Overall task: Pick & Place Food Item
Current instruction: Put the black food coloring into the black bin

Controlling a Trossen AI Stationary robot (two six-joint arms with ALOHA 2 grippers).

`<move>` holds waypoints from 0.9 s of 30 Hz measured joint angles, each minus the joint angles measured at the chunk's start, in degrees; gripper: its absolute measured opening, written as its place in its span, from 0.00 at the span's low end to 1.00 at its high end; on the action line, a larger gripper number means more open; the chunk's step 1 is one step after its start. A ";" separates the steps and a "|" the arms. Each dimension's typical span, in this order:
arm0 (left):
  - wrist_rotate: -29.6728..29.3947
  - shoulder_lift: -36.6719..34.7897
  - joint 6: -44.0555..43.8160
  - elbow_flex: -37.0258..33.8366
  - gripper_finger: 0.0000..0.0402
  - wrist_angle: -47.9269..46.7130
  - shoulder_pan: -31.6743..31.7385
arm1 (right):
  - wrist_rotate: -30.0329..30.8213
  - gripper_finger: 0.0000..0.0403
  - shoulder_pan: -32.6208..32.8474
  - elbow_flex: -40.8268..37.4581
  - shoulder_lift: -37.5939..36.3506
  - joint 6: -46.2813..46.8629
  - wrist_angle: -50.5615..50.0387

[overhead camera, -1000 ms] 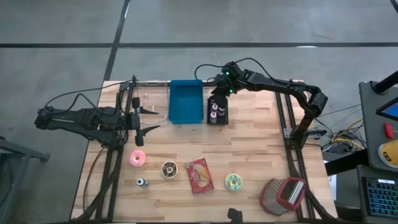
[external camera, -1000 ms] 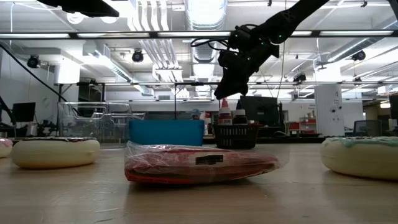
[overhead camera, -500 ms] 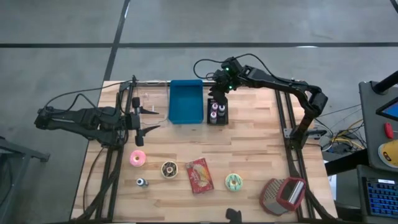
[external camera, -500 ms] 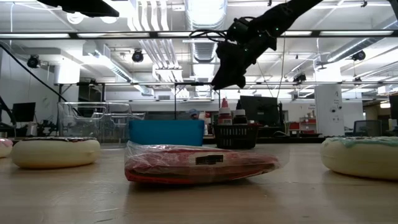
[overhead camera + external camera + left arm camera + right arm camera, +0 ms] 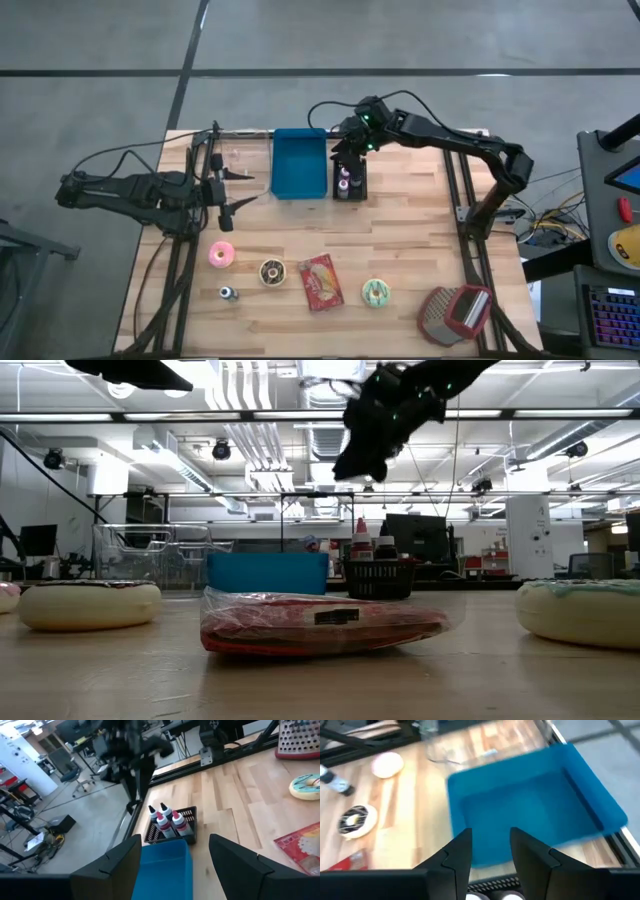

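Your right gripper (image 5: 345, 152) is up in the air at the far edge of the table, hanging over the seam between the blue bin (image 5: 298, 165) and the black basket of sauce bottles (image 5: 348, 181). From its wrist view the fingers (image 5: 455, 857) look parted with nothing between them, so you're carrying nothing.

All the food sits in the near row: pink donut (image 5: 221, 254), chocolate donut (image 5: 271, 271), red packaged snack (image 5: 320, 281) and green-frosted donut (image 5: 376, 292). My guess is one of those needs to land in the bin.

So swing the right arm toward the near row, open wide before you descend, and come straight down. If you go for the packet, grip across its short side, since the wrapper probably slides.

The left gripper (image 5: 232, 192) is parked open over the left side of the table, clear of your path.
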 joint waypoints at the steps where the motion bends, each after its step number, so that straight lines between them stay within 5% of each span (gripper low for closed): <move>1: 0.00 0.00 -0.08 0.00 0.59 0.02 0.00 | 0.01 0.31 0.86 0.00 -0.97 -0.47 0.04; 14: 0.01 0.46 -1.90 0.00 0.59 -0.01 0.00 | 0.03 0.28 11.87 -0.01 -12.12 -0.06 0.06; 27: 4.70 1.03 -11.33 -0.02 0.59 -3.26 0.00 | 0.00 0.27 14.13 -3.57 -19.83 -1.56 -1.04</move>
